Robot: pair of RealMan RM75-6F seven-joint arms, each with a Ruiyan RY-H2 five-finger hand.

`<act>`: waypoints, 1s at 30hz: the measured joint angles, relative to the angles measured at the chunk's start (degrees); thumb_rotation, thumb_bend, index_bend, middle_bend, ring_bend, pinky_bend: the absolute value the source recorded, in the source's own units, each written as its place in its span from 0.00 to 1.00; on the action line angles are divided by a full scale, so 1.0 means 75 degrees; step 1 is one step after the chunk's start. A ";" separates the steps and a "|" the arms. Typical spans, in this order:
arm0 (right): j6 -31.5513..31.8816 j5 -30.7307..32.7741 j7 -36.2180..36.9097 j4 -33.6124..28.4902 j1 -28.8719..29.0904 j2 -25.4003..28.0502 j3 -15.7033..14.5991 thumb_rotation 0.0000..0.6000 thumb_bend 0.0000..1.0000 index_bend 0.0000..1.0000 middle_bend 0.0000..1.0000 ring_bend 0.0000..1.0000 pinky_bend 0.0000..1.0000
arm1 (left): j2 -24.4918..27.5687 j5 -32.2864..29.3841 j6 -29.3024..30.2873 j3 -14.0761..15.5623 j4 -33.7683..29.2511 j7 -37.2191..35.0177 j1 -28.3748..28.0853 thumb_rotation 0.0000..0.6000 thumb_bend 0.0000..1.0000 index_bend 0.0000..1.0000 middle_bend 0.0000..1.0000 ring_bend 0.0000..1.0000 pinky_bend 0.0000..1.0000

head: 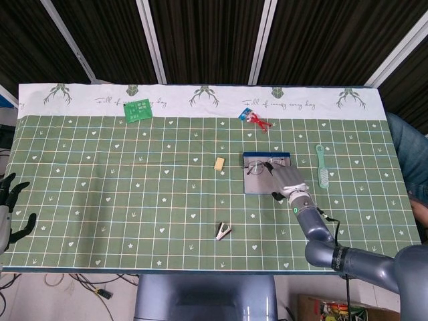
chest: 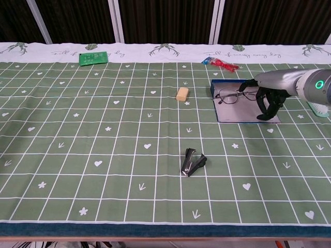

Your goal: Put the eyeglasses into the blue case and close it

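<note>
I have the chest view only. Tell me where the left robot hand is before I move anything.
Observer: The head view shows the left robot hand at the table's left edge, far from the blue case, with its fingers apart and nothing in them.
Operator: Good. Now report what lies right of the case; my own wrist blocks most of it.
Observer: It is a green comb. It lies beside the blue case, pointing toward the far edge, with a clear gap of cloth between the two.
</note>
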 measured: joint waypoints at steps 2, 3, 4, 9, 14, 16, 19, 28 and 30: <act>-0.0016 0.0010 -0.0014 0.0020 0.0012 -0.0018 -0.0004 1.00 0.40 0.12 0.57 0.60 0.53 | 0.0002 -0.0008 -0.0003 -0.0002 -0.0001 0.0000 -0.0001 1.00 0.38 0.15 0.00 0.00 0.00; -0.0020 0.0020 -0.0020 0.0030 0.0015 -0.0025 -0.0005 1.00 0.40 0.12 0.57 0.60 0.53 | 0.0003 -0.0011 -0.0005 -0.0002 -0.0003 0.0002 -0.0001 1.00 0.38 0.15 0.00 0.00 0.00; -0.0024 0.0030 -0.0025 0.0042 0.0019 -0.0032 -0.0006 1.00 0.40 0.12 0.57 0.60 0.53 | 0.0005 -0.0014 -0.0007 -0.0003 -0.0005 0.0003 -0.0002 1.00 0.38 0.15 0.00 0.00 0.00; -0.0080 0.0133 -0.0052 0.0137 0.0041 -0.0070 -0.0010 1.00 0.40 0.12 0.57 0.60 0.53 | 0.0007 -0.0015 -0.0007 -0.0005 -0.0003 -0.0002 -0.0003 1.00 0.38 0.15 0.00 0.00 0.00; -0.0144 0.0173 -0.0062 0.0199 0.0064 -0.0106 -0.0019 1.00 0.40 0.12 0.57 0.60 0.53 | 0.0005 -0.0023 -0.0014 -0.0004 -0.0001 0.0008 -0.0005 1.00 0.38 0.15 0.00 0.00 0.00; -0.0152 0.0178 -0.0067 0.0215 0.0075 -0.0116 -0.0018 1.00 0.40 0.12 0.57 0.60 0.53 | 0.0005 -0.0024 -0.0011 -0.0005 -0.0001 0.0007 -0.0005 1.00 0.38 0.15 0.00 0.00 0.00; -0.0157 0.0183 -0.0070 0.0232 0.0091 -0.0133 -0.0010 1.00 0.40 0.12 0.57 0.60 0.53 | 0.0004 -0.0023 -0.0006 -0.0008 0.0000 0.0004 -0.0005 1.00 0.38 0.15 0.00 0.00 0.00; -0.0220 0.0389 -0.0166 0.0381 0.0169 -0.0198 -0.0004 1.00 0.40 0.12 0.57 0.60 0.53 | 0.0013 -0.0033 -0.0019 -0.0006 0.0000 0.0001 -0.0007 1.00 0.38 0.15 0.00 0.00 0.00; -0.0245 0.0470 -0.0203 0.0445 0.0202 -0.0225 0.0003 1.00 0.40 0.12 0.57 0.60 0.53 | 0.0015 -0.0031 -0.0018 -0.0008 -0.0005 -0.0001 -0.0009 1.00 0.38 0.15 0.00 0.00 0.00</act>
